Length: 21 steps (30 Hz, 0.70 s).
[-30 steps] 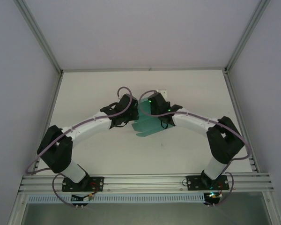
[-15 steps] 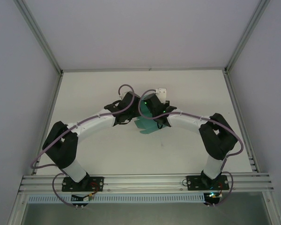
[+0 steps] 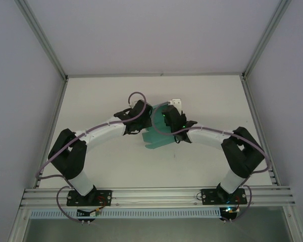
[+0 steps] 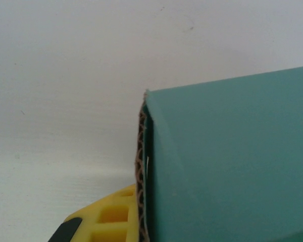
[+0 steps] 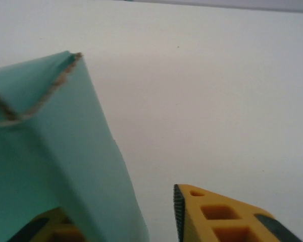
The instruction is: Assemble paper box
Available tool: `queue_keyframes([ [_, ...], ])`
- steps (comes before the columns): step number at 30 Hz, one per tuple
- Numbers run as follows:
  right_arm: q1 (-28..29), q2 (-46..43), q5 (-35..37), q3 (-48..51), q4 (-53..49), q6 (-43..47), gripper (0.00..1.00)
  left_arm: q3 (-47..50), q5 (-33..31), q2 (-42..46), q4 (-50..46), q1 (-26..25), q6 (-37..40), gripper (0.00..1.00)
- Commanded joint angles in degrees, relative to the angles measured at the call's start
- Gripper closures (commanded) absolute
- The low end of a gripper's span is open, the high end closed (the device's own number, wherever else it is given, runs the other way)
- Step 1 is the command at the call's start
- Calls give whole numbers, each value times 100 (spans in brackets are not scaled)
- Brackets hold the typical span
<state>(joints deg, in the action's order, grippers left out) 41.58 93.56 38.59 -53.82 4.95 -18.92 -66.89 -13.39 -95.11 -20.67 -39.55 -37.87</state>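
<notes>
The paper box (image 3: 156, 137) sits at the middle of the tabletop (image 3: 101, 101), directly between the two wrists. Most of its visible teal surface spreads toward the near edge from the gap between them. It looks partly folded and raised off the surface rather than lying flat, with its longer run going roughly far to near.

The left gripper (image 3: 140, 123) meets the box from the left side and the right gripper (image 3: 172, 125) from the right, and both are about equally close to it. Both arms arc inward from their bases with elbows out, forming a rough hoop above the box.

In the left wrist view, a broad teal panel takes up the right side. Its raw corrugated edge runs just beside one yellow finger (image 4: 108, 222). The other finger is hidden behind the panel, so it cannot be told whether the left jaws are gripping.

In the right wrist view, the jaws stand wide apart. One yellow finger (image 5: 227, 219) is clear of the box on bare tabletop, and the other is partly hidden behind a hanging panel. That panel lies between the jaws, close to the hidden finger, and the right jaws are opening to release it.
</notes>
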Motion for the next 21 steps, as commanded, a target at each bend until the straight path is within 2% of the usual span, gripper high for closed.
queue_keyframes([
  [1,-121,-501,-721,213,114,164,59,116,-210,181,-319,97,163,100],
  [2,-122,-649,-905,285,115,171,56,115,-243,186,-341,101,187,100],
  [6,-121,-1151,-1287,468,-51,230,34,145,-279,243,-322,99,317,100],
  [8,-129,-1416,-1348,532,-207,183,29,139,-274,281,-340,113,469,100],
  [10,-130,-1722,-1511,620,-319,207,15,67,-252,300,-398,109,742,100],
  [11,-133,-1885,-1536,651,-418,143,4,13,-209,300,-431,110,977,100],
  [12,-133,-2063,-1545,689,-540,73,0,-60,-171,300,-517,107,1290,100],
  [15,-134,-2679,-1265,689,-1276,-365,0,-320,33,360,-907,110,2658,100],
  [18,-229,-3340,-948,657,-2307,-966,0,-646,812,422,-1703,107,4370,100],
  [21,-399,-3894,-957,650,-3199,-1336,0,-1046,1797,365,-2800,53,5774,100],
])
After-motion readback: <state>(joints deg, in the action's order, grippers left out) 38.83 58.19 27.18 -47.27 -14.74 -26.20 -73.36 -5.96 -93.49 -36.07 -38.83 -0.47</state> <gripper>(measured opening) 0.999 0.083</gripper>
